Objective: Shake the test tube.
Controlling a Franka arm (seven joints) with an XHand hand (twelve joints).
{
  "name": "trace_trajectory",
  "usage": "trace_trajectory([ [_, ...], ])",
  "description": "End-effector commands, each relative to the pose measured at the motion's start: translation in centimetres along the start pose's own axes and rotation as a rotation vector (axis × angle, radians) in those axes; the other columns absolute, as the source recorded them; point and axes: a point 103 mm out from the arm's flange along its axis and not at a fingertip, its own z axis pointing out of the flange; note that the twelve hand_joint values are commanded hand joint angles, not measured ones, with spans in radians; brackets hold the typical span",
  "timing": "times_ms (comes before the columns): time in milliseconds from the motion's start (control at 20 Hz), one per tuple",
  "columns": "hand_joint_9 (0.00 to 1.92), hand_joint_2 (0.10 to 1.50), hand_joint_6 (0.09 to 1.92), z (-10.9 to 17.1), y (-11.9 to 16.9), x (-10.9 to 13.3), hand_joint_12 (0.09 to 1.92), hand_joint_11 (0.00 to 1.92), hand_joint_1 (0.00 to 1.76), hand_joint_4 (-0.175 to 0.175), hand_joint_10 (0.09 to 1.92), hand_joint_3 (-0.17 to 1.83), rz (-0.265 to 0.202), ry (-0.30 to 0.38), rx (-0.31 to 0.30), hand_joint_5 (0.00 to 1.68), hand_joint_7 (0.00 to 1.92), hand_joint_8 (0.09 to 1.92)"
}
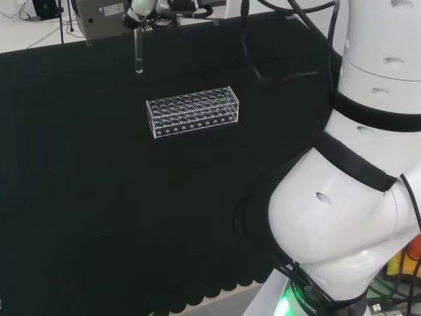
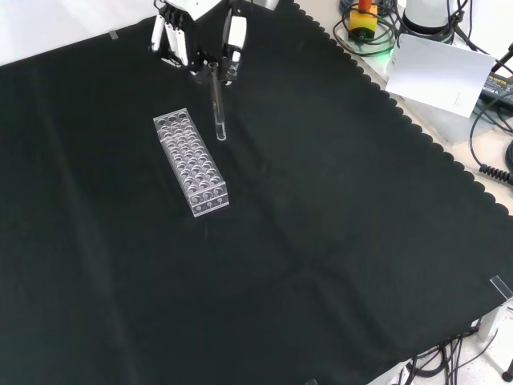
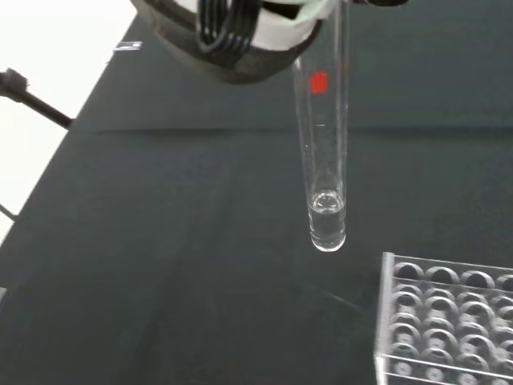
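The clear glass test tube (image 2: 218,112) is hanging upright above the black-clothed tabletop (image 2: 321,241), with a little clear liquid sitting at its rounded bottom. The black and white hand (image 2: 200,44) is pinching its upper end between curled fingers. The clear plastic tube rack (image 2: 191,162) is standing just beside it.
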Motion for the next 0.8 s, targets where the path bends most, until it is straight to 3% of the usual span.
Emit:
trace_trajectory([
  [50, 1.30, 0.97, 0.54, -0.3, 0.0, -0.2, 1.24, 0.73, 1.42, -0.175, 0.52, 0.00, 0.016, -0.007, -0.008, 1.21, 1.77, 0.40],
  [200, 1.30, 0.97, 0.54, -0.3, -0.3, -2.3, 1.24, 0.73, 1.42, -0.175, 0.52, 0.00, 0.064, -0.020, -0.005, 1.21, 1.77, 0.40],
  [800, 1.30, 0.97, 0.53, -1.4, -2.9, -14.5, 1.24, 0.73, 1.42, -0.175, 0.52, 0.00, 0.337, -0.099, -0.001, 1.21, 1.77, 0.39],
])
